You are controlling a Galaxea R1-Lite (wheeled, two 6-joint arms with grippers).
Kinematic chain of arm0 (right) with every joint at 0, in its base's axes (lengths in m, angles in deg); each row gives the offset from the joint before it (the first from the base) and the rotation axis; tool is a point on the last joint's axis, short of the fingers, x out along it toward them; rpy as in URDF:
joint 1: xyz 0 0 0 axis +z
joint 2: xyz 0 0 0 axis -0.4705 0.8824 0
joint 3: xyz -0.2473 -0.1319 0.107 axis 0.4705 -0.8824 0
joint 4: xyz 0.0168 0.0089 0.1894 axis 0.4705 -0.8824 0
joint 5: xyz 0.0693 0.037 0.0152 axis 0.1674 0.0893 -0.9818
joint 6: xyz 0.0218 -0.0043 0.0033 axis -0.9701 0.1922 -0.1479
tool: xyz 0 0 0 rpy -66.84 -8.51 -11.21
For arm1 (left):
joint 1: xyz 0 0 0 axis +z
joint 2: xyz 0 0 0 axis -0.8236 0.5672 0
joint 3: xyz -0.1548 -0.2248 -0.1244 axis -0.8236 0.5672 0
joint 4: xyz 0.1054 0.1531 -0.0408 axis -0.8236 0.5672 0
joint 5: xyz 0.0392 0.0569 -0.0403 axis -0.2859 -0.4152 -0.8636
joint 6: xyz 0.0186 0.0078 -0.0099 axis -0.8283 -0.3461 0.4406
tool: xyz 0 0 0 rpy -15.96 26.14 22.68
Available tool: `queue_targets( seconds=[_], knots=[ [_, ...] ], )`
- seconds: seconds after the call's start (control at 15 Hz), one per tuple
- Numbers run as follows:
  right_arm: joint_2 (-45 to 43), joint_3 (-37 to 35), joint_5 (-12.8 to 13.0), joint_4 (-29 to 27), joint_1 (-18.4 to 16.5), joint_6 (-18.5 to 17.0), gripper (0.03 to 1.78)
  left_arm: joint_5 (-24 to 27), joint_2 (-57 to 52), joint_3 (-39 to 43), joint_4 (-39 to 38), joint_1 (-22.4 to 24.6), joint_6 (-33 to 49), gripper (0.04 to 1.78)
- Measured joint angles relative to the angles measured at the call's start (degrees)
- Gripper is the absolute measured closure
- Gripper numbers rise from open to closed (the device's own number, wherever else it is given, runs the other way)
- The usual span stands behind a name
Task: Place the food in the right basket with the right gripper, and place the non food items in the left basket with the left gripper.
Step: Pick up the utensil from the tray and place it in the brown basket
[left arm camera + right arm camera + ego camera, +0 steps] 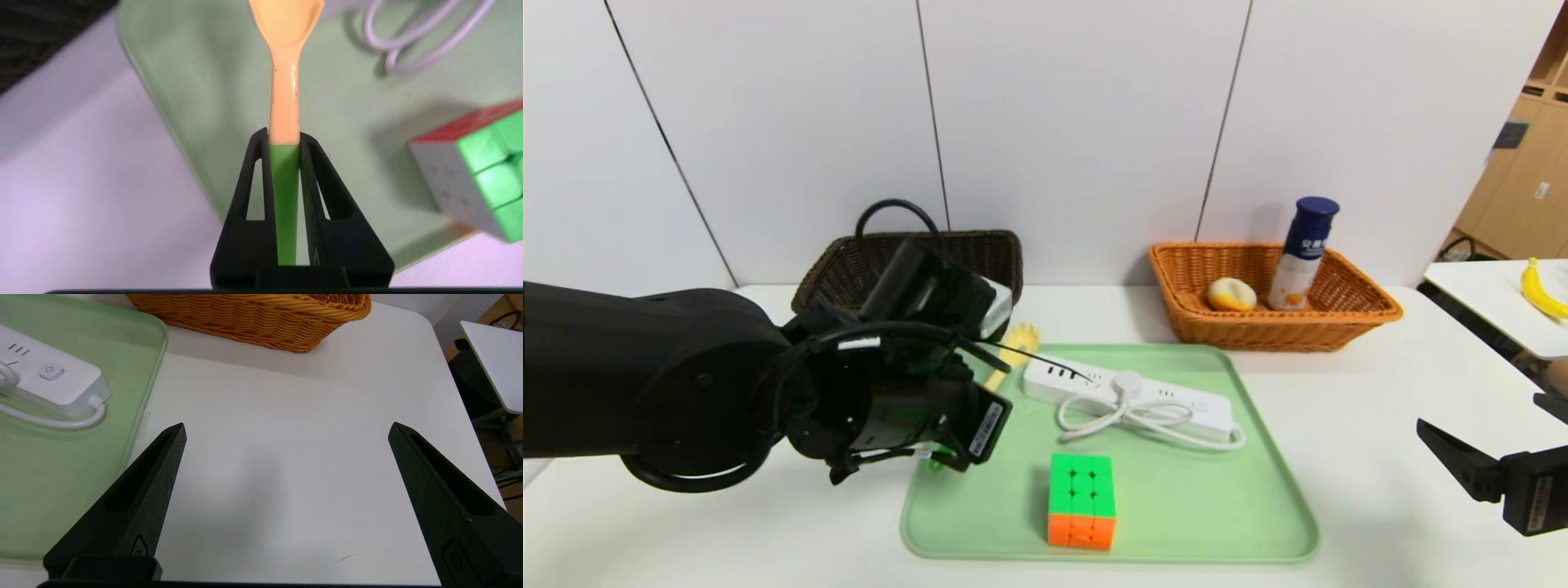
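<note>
1. The grip is being shown only in the left wrist view: the left gripper [284, 143] is clamped on the green handle of the pasta spoon [284, 81], its fingers nearly together, the yellow bowl being pointed away from the claw. In the head view that claw is being hidden by the arm's own body, and only the spoon's yellow tines [1019, 339] are being glimpsed beyond it.
2. The puzzle cube [1081, 501] is being seen just beside the claw on the green tray [1258, 490], and the power strip [1131, 396] with its coiled cord is lying beyond the spoon's bowl.
3. The dark brown left basket [849, 265] is being shown behind the left arm, by the wall; whether anything lies in it cannot be told.
4. The white bottle [1303, 253] and the bun [1231, 294] are being held in the orange-tan right basket [1339, 322], well apart from the left claw.
5. A white table [1380, 425] is being shown against a white panelled wall, with a banana [1542, 291] lying on a second table at the right.
6. The right gripper [286, 430] is being held fully open over bare table beside the tray, gripping nothing, with the right basket ahead of it.
</note>
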Motion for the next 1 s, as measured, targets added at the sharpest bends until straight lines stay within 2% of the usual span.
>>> queue_targets(
  seconds=[0.27, 0.53, 0.8, 1.0],
  knots=[
    [0.0, 0.1, -0.6, -0.1, 0.0, 0.0, 0.1, -0.3, -1.9, -0.8, -9.0, 3.0, 0.4, 1.57],
    [0.0, 0.0, -0.7, -0.3, 0.0, 0.1, 0.1, -0.3, -0.4, -2.9, -21.3, 8.9, -6.5, 1.57],
    [-0.5, -0.7, -0.7, -0.5, 0.0, 0.1, 0.1, 0.0, 5.3, -7.4, -38.8, 16.2, -18.0, 1.57],
    [-1.2, -1.4, -0.7, -0.5, 0.0, 0.1, 0.1, 0.4, 9.3, -9.5, -41.6, 19.3, -19.3, 1.57]
  ],
)
